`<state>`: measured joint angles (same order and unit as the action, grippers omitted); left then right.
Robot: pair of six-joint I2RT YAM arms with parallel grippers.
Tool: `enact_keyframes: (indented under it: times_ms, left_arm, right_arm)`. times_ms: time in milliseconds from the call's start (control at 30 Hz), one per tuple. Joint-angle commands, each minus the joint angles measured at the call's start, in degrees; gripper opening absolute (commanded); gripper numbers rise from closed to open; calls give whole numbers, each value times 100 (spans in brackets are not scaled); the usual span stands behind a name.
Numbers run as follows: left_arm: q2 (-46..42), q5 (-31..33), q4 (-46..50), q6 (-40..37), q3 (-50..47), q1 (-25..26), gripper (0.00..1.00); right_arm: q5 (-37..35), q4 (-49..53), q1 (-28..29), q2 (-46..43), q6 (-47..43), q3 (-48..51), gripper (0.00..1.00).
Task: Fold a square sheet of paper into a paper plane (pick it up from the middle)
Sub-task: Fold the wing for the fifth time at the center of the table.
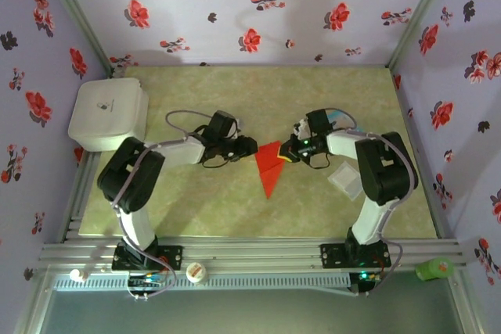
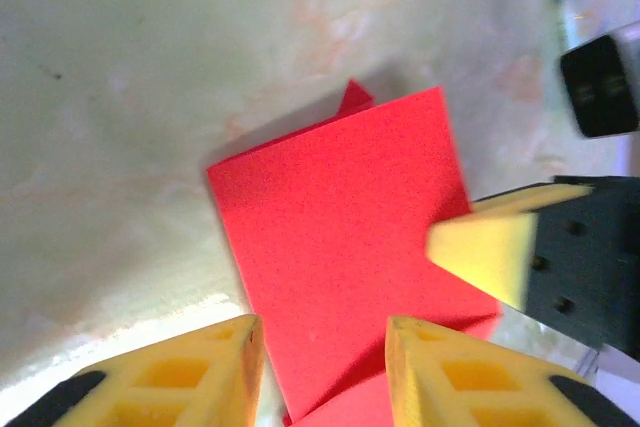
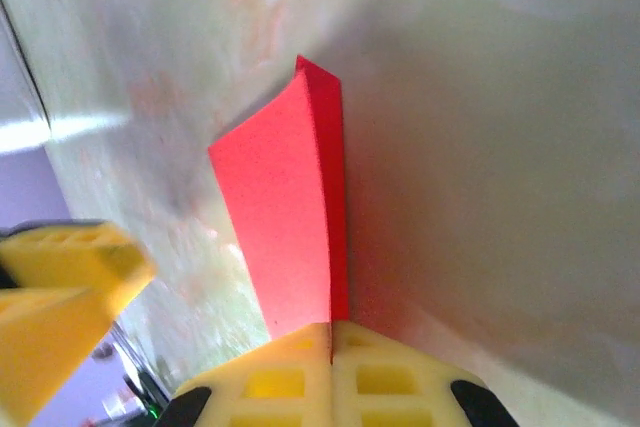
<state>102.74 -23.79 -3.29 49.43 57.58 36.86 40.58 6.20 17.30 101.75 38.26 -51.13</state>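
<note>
The square sheet of paper (image 1: pixel 268 167) is bright red and folded into a pointed wedge whose tip points toward the near edge of the table. My right gripper (image 1: pixel 291 152) is shut on its upper right corner; in the right wrist view the closed gripper (image 3: pixel 331 332) pinches the raised folded edge of the paper (image 3: pixel 285 207). My left gripper (image 1: pixel 250 146) sits at the paper's left side. In the left wrist view the left gripper (image 2: pixel 325 332) is open, its jaws apart over the flat red paper (image 2: pixel 340 217), and a right fingertip (image 2: pixel 480 247) rests on the paper.
A white box (image 1: pixel 108 113) stands at the back left. A clear plastic packet (image 1: pixel 345 179) lies beside the right arm, and a light-blue-and-white packet (image 1: pixel 338 119) lies behind the right gripper. A white cap (image 1: pixel 196 272) and a green object (image 1: pixel 434 269) sit on the front rail.
</note>
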Motion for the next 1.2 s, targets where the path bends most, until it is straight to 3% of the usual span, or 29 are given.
enact_keyframes:
  times_ms: [0,167,367,800,1167]
  left_arm:
    - [-411,164,-140,-196,-303,4,38]
    - [-548,139,-438,-278,-534,123,38]
    - [-66,-236,-548,277,-243,130,24]
    - [936,-368,-225,386,113,164,13]
    - [1146,-302,-27,153,60,164,11]
  right_arm:
    - [-766,-1093,83,-433,1501,469,0]
    - [-1589,-2265,540,-730,2922,1193,0]
    - [-2306,-2282,1088,-972,3279,1479,2]
    - [-1630,-2566,1085,-885,2922,1572,17]
    - [-1033,-1629,799,-773,1916,1101,25]
